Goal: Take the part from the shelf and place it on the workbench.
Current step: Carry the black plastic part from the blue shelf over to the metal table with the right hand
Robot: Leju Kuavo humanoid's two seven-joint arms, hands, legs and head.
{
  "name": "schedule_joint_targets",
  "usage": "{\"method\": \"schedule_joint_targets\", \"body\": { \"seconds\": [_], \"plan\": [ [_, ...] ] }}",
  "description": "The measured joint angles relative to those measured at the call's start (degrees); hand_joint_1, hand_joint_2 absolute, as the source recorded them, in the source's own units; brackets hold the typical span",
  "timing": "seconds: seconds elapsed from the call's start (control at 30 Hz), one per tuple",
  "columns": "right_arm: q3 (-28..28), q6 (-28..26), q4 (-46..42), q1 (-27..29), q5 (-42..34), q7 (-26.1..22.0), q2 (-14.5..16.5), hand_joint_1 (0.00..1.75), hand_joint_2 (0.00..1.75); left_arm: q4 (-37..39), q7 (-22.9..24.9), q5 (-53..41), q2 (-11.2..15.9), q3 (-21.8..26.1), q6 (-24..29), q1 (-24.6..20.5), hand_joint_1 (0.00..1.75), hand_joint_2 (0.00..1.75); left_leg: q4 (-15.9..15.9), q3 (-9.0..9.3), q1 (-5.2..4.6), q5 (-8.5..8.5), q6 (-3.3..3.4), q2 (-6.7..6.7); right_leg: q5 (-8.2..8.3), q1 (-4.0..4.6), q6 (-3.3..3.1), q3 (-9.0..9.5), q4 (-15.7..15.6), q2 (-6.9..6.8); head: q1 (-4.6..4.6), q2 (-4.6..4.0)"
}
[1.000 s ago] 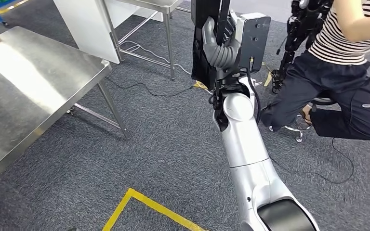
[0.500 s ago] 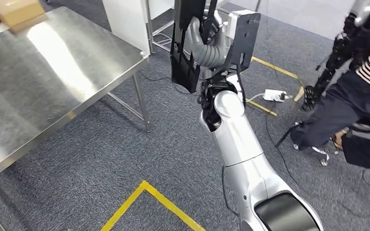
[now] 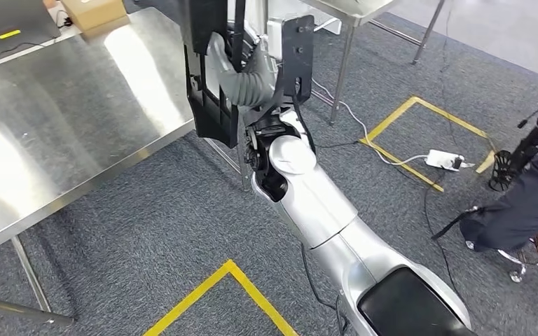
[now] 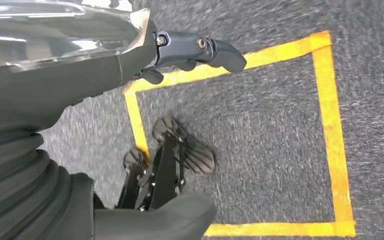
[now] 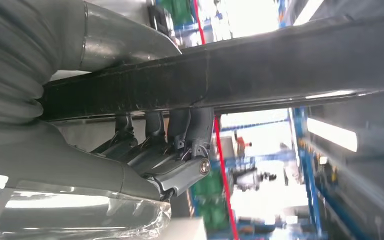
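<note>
A flat black plastic part (image 3: 210, 105) with cut-outs hangs upright in my right hand (image 3: 232, 66), raised in front of me in the head view. It is level with the near corner of the steel workbench (image 3: 63, 119), which fills the left of that view. In the right wrist view the part (image 5: 240, 70) crosses as a dark bar, with my fingers (image 5: 180, 135) wrapped under it. My left hand (image 4: 180, 55) hangs over the grey carpet, its fingers apart and holding nothing.
A cardboard box (image 3: 92, 12) and a dark flat device (image 3: 3, 28) lie at the workbench's far end. A second table (image 3: 350, 42) stands behind. Yellow floor tape (image 3: 420, 140), a power strip (image 3: 445, 159) with cables, and a seated person (image 3: 525, 210) are on the right.
The whole view has swung left: the workbench now lies closer and larger, and the person has slid to the right edge. My right hand still holds the black part.
</note>
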Motion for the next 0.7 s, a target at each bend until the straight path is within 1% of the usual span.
{"method": "schedule_joint_targets", "body": {
  "seconds": [0.03, 0.07, 0.1, 0.13, 0.17, 0.2, 0.23, 0.27, 0.3, 0.33, 0.37, 0.4, 0.43, 0.47, 0.5, 0.53, 0.57, 0.6, 0.63, 0.67, 0.7],
  "plan": [
    [0.8, 0.2, 0.2, -0.3, -1.0, -0.1, 0.0, 1.75, 1.75, 0.0, 0.0, 0.2, 0.0, 0.2, 0.5, 0.0, 0.00, 1.75, 3.9, -1.93, 0.13, -1.67, -0.25, 0.80, -0.11, 0.10, -0.25, 0.10, 0.0, -0.84, -0.08, 0.00],
    [1.6, 0.4, 0.3, -0.4, -2.0, -0.1, 0.0, 1.75, 1.75, 0.0, 0.0, 0.4, -0.1, 0.5, 1.0, -0.1, 0.00, 1.75, 6.8, -3.44, 0.30, -2.59, -0.46, 1.10, -0.20, 0.15, -0.35, 0.15, 0.0, -1.61, -0.08, 0.00],
    [2.5, 0.6, 0.5, -0.5, -3.0, -0.2, 0.0, 1.75, 1.75, 0.0, 0.0, 0.5, -0.1, 0.8, 1.5, -0.1, 0.00, 1.75, 7.9, -4.04, 0.46, -2.50, -0.66, 1.28, -0.28, 0.15, -0.40, 0.17, 0.0, -2.37, -0.10, 0.00],
    [3.3, 0.8, 0.6, -0.7, -3.8, -0.2, 0.0, 1.75, 1.75, 0.0, 0.0, 0.7, -0.1, 1.1, 1.9, 0.0, 0.00, 1.75, 6.6, -3.44, 0.62, -1.43, -0.83, 1.58, -0.37, 0.12, -0.38, 0.20, 0.1, -3.04, -0.12, 0.00],
    [4.2, 0.9, 0.6, -0.8, -4.6, -0.3, 0.0, 1.75, 1.75, 0.0, -0.1, 0.9, -0.1, 1.4, 2.2, 0.0, 0.00, 1.75, 3.4, -1.74, 0.76, 0.32, -0.99, 2.28, -0.51, 0.08, -0.25, 0.28, 0.1, -3.67, -0.11, 0.00],
    [5.0, 0.9, 0.7, -1.2, -5.4, -0.6, 0.0, 1.75, 1.75, 0.0, -0.4, 1.0, -0.1, 1.6, 2.2, -0.1, 0.00, 1.75, -0.7, 0.41, 0.81, 1.90, -1.15, 3.76, -0.72, 0.17, -0.01, 0.36, 0.2, -4.24, -0.17, 0.00],
    [5.6, 0.8, 0.6, -1.7, -6.1, -0.9, 0.0, 1.75, 1.75, 0.0, -0.8, 1.1, -0.2, 1.7, 1.9, -0.1, 0.00, 1.75, -4.0, 2.22, 0.77, 3.06, -1.07, 4.84, -0.98, 0.45, 0.35, 0.41, 0.4, -4.74, -0.22, 0.00],
    [6.3, 0.5, 0.6, -2.4, -6.7, -1.1, 0.0, 1.75, 1.75, 0.0, -1.4, 1.3, -0.2, 1.9, 1.5, -0.2, 0.00, 1.75, -6.1, 3.36, 0.68, 3.64, -0.83, 5.61, -1.21, 0.75, 0.70, 0.46, 0.4, -5.17, -0.13, 0.00],
    [6.9, 0.3, 0.5, -3.2, -7.2, -1.2, 0.0, 1.75, 1.75, 0.0, -1.9, 1.4, -0.3, 2.1, 1.0, -0.2, 0.00, 1.75, -6.9, 3.71, 0.52, 3.66, -0.47, 5.78, -1.39, 1.10, 1.01, 0.57, 0.5, -5.62, -0.01, 0.00],
    [7.5, 0.1, 0.4, -4.0, -7.6, -1.1, 0.0, 1.75, 1.75, -0.1, -2.3, 1.4, -0.3, 2.3, 0.6, -0.3, 0.00, 1.75, -6.9, 3.63, 0.32, 3.67, 0.07, 4.96, -1.53, 1.31, 1.30, 0.73, 0.4, -6.15, 0.15, 0.00],
    [8.1, 0.0, 0.3, -4.7, -7.9, -1.0, 0.0, 1.75, 1.75, -0.1, -2.5, 1.5, -0.2, 2.5, 0.4, -0.3, 0.00, 1.75, -6.9, 3.67, 0.23, 3.67, 0.58, 4.29, -1.70, 1.29, 1.59, 0.86, 0.4, -6.58, 0.30, 0.00],
    [8.5, 0.0, 0.2, -5.3, -8.0, -0.9, 0.0, 1.75, 1.75, -0.1, -2.6, 1.6, -0.3, 2.6, 0.2, -0.3, 0.00, 1.75, -7.1, 3.79, 0.18, 3.71, 1.03, 3.59, -2.09, 1.15, 1.86, 0.86, 0.7, -6.23, 0.34, 0.00],
    [8.8, 0.0, 0.1, -5.9, -8.1, -0.8, 0.0, 1.75, 1.75, -0.1, -2.7, 1.7, -0.2, 2.7, 0.1, -0.3, 0.00, 1.75, -7.2, 3.95, 0.18, 3.77, 1.55, 2.98, -2.86, 0.96, 1.98, 0.37, 1.9, -5.20, 0.36, 0.00],
    [9.1, 0.0, 0.1, -6.3, -8.2, -0.8, -0.1, 1.75, 1.75, -0.2, -2.8, 1.7, -0.2, 2.8, 0.0, -0.4, 0.00, 1.75, -7.3, 4.11, 0.26, 3.85, 2.00, 2.39, -4.10, 0.76, 1.94, -0.81, 4.4, -3.71, 0.40, 0.00],
    [9.4, 0.0, 0.1, -6.5, -8.3, -0.8, -0.1, 1.75, 1.75, -0.2, -2.9, 1.8, -0.2, 2.9, 0.0, -0.4, 0.00, 1.75, -7.3, 4.14, 0.25, 3.85, 2.30, 1.78, -5.62, 0.62, 1.74, -2.58, 8.1, -2.12, 0.45, 0.00],
    [9.7, 0.1, 0.1, -6.6, -8.3, -0.8, -0.2, 1.75, 1.75, -0.2, -3.0, 1.9, -0.1, 3.0, 0.0, -0.4, 0.00, 1.75, -7.3, 4.13, 0.19, 3.86, 2.56, 1.10, -7.12, 0.62, 1.58, -4.76, 12.3, -1.19, 0.49, 0.00],
    [10.0, 0.2, 0.1, -6.6, -8.5, -0.7, -0.2, 1.75, 1.75, -0.2, -3.0, 2.0, -0.1, 3.0, 0.0, -0.4, 0.00, 1.75, -7.3, 4.13, 0.09, 3.85, 2.67, 0.31, -8.13, 0.65, 1.57, -6.68, 15.8, -0.74, 0.51, 0.00],
    [10.3, 0.3, 0.1, -6.5, -8.6, -0.7, -0.2, 1.75, 1.75, -0.2, -3.1, 2.0, -0.1, 3.1, 0.1, -0.4, 0.00, 1.75, -7.3, 4.13, -0.03, 3.86, 2.73, -0.52, -8.28, 0.69, 1.71, -7.77, 17.4, -0.53, 0.52, 0.00],
    [10.6, 0.5, 0.1, -6.5, -8.8, -0.7, -0.2, 1.75, 1.75, -0.2, -3.1, 2.1, -0.1, 3.2, 0.2, -0.4, 0.00, 1.75, -7.3, 4.15, -0.14, 3.89, 2.77, -1.37, -7.50, 0.75, 1.94, -7.69, 16.7, -0.35, 0.53, 0.00],
    [10.9, 0.5, 0.1, -6.5, -8.9, -0.7, -0.1, 1.75, 1.75, -0.2, -3.1, 2.1, -0.2, 3.4, 0.3, -0.4, 0.00, 1.75, -7.3, 4.18, -0.24, 3.91, 2.77, -2.21, -5.93, 0.80, 2.13, -6.45, 13.7, -0.02, 0.51, 0.00],
    [11.1, 0.6, 0.1, -6.5, -9.0, -0.7, -0.1, 1.75, 1.75, -0.2, -3.1, 2.1, -0.2, 3.5, 0.4, -0.4, 0.00, 1.75, -7.3, 4.22, -0.26, 3.94, 2.76, -2.98, -4.04, 0.87, 2.15, -4.56, 9.5, 0.89, 0.53, 0.00]
  ]
}}
